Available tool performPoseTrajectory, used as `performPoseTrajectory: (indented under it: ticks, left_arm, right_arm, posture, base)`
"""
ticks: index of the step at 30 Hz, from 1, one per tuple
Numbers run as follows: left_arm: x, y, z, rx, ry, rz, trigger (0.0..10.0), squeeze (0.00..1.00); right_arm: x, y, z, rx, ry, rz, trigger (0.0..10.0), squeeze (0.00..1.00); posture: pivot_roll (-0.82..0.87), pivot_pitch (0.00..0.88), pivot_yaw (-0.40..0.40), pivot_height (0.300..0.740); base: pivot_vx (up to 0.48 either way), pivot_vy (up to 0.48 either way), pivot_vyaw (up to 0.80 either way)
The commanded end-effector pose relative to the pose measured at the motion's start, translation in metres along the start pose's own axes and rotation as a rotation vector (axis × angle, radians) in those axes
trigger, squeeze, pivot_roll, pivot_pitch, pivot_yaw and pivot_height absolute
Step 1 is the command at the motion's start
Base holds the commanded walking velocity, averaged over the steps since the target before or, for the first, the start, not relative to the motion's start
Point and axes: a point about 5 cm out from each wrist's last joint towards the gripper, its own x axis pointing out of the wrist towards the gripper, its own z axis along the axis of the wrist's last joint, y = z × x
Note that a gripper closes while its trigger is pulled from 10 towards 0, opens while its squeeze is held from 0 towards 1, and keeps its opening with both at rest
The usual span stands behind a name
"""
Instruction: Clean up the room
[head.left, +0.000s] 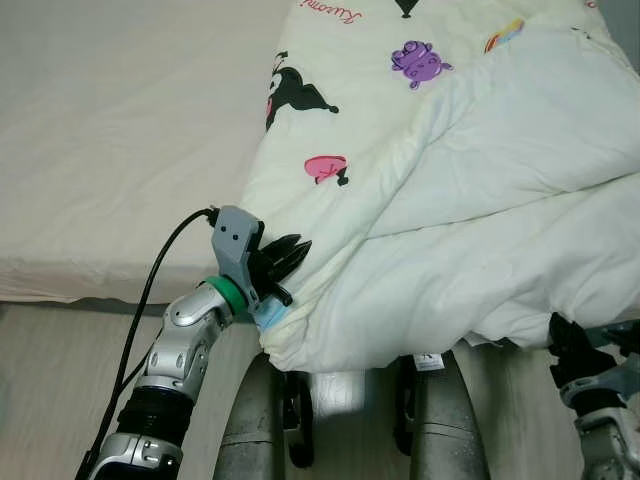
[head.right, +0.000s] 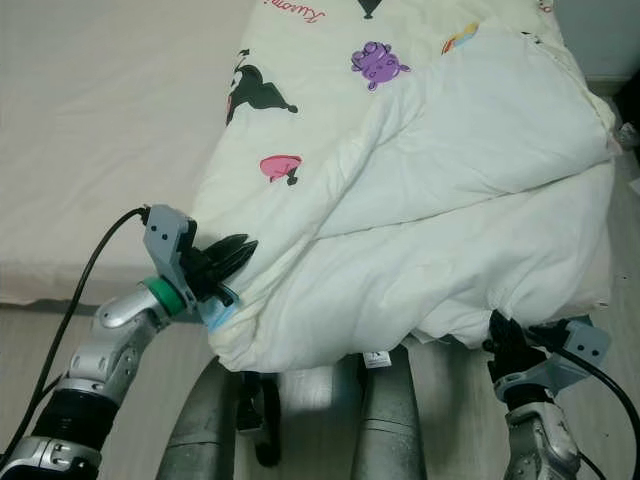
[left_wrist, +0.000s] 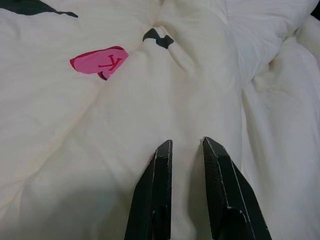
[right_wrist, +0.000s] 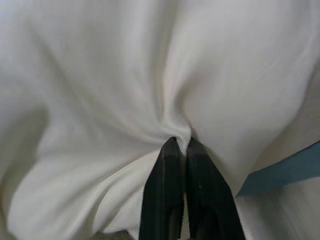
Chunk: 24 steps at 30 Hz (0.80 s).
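A cream quilt printed with pink, purple and black cartoon figures lies bunched on the right part of the bed, and its front edge hangs over the bedside. My left gripper is at the quilt's front left corner. In the left wrist view its fingertips stand open over the fabric near a pink print. My right gripper is under the quilt's front right edge. It is shut on a puckered fold of white cloth.
A beige mattress stretches to the left of the quilt, its front edge just ahead of me. My grey legs stand against the bedside over a pale wood floor. A black cable loops off the left wrist.
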Motion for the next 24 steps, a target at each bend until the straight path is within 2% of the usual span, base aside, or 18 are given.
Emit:
performPoseTrajectory:
  ticks: [1, 9, 17, 19, 20, 21, 22, 24]
  left_arm:
    - [-0.007, 0.003, -0.010, -0.011, 0.038, 0.020, 10.0, 0.00]
    - [-0.007, 0.003, -0.011, -0.012, 0.036, 0.028, 10.0, 0.00]
    - [-0.008, 0.004, -0.011, -0.016, 0.034, 0.033, 10.0, 0.00]
    - [-0.008, 0.003, -0.011, -0.017, 0.034, 0.032, 10.0, 0.00]
    - [-0.008, 0.003, -0.011, -0.017, 0.034, 0.032, 10.0, 0.00]
    - [-0.007, 0.003, -0.012, -0.019, 0.034, 0.028, 10.0, 0.00]
    - [-0.007, 0.003, -0.012, -0.019, 0.034, 0.028, 10.0, 0.00]
    - [-0.007, 0.002, -0.012, -0.018, 0.035, 0.020, 10.0, 0.00]
  right_arm:
    - [-0.008, -0.011, -0.001, -0.014, 0.012, -0.052, 0.0, 0.00]
    - [-0.009, -0.018, 0.014, -0.082, -0.025, -0.088, 0.0, 0.00]
    - [-0.011, -0.029, 0.044, -0.104, -0.141, -0.170, 0.0, 0.00]
    - [-0.010, -0.017, 0.040, -0.057, -0.092, -0.054, 0.0, 0.00]
    - [-0.010, -0.017, 0.040, -0.057, -0.092, -0.054, 0.0, 0.00]
    - [-0.013, 0.005, 0.021, -0.036, 0.047, 0.131, 0.0, 0.00]
    - [-0.013, 0.005, 0.021, -0.036, 0.047, 0.131, 0.0, 0.00]
    - [-0.025, 0.027, -0.004, -0.083, 0.218, 0.309, 0.0, 0.00]
  posture:
    - [-0.10, 0.309, 0.197, 0.628]
    - [-0.11, 0.308, 0.188, 0.628]
    - [-0.12, 0.309, 0.187, 0.628]
    - [-0.12, 0.309, 0.187, 0.628]
    - [-0.12, 0.309, 0.187, 0.628]
    - [-0.12, 0.311, 0.188, 0.628]
    - [-0.12, 0.311, 0.188, 0.628]
    - [-0.12, 0.309, 0.187, 0.628]
  base:
    - [0.000, 0.000, 0.00]
    - [0.000, 0.000, 0.00]
    - [0.000, 0.000, 0.00]
    - [0.000, 0.000, 0.00]
    - [0.000, 0.000, 0.00]
    - [0.000, 0.000, 0.00]
    - [0.000, 0.000, 0.00]
    - [0.000, 0.000, 0.00]
